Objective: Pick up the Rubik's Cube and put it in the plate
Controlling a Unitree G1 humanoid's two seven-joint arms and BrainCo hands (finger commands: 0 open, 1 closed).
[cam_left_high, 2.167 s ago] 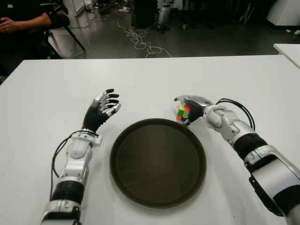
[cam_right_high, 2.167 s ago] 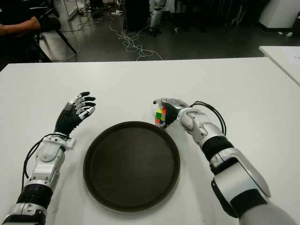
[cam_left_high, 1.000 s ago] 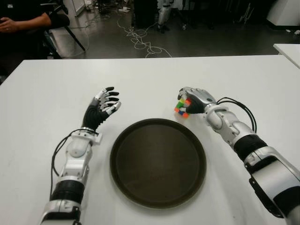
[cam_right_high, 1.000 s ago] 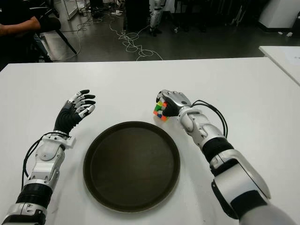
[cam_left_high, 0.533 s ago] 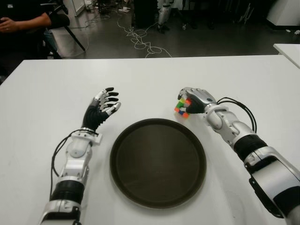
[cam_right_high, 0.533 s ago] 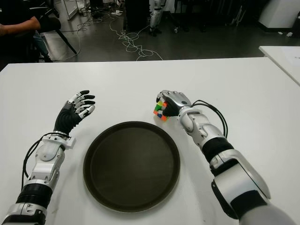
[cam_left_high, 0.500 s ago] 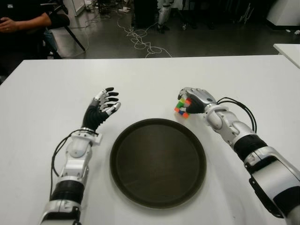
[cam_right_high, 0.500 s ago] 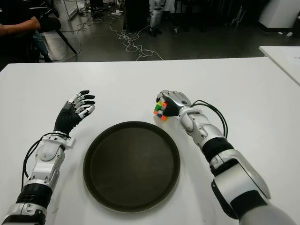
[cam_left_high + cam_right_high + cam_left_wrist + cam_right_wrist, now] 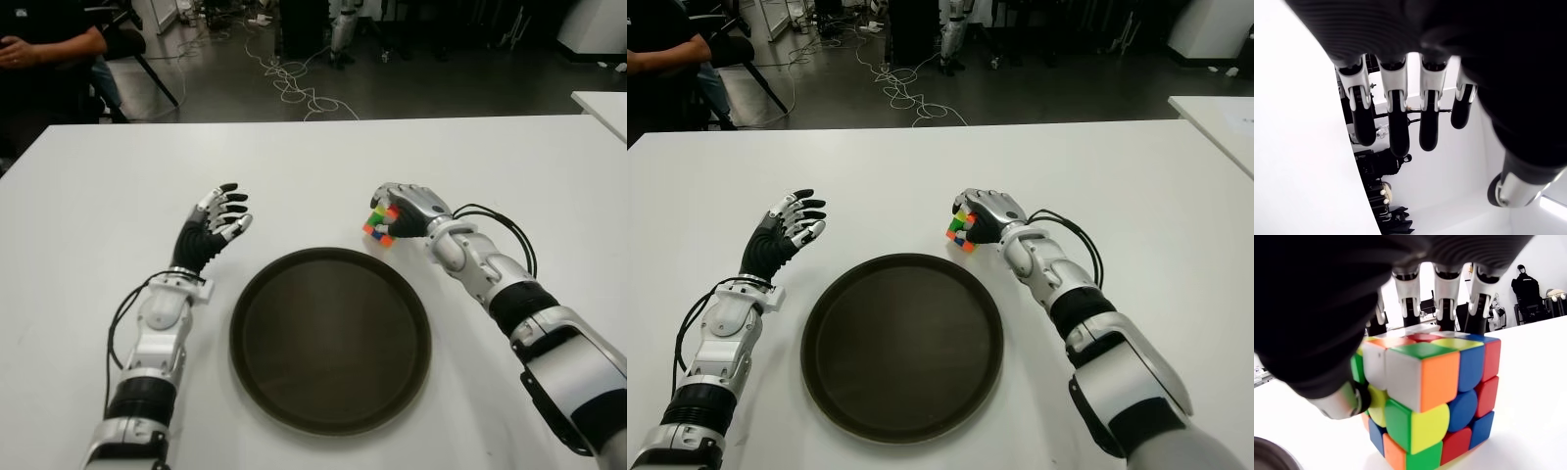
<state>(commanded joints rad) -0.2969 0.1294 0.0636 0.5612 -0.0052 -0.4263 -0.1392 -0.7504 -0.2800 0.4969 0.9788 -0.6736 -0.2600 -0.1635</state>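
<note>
My right hand [image 9: 400,210] is curled over the many-coloured Rubik's Cube [image 9: 380,224], just beyond the far right rim of the round dark plate [image 9: 330,338]. In the right wrist view the fingers [image 9: 1444,284] reach over the cube's [image 9: 1425,396] top and the thumb presses its side; its lower corner is close to the white table [image 9: 313,166]. My left hand [image 9: 214,223] is raised with fingers spread, left of the plate, holding nothing.
A seated person [image 9: 39,44] is at the far left beyond the table. Cables [image 9: 294,83] lie on the dark floor behind. A second white table's corner [image 9: 602,103] shows at the far right.
Over two seconds my right hand turned over the cube and closed on it, shifting it slightly away from the plate's rim. Since half a second ago almost nothing moved. The left hand stayed still.
</note>
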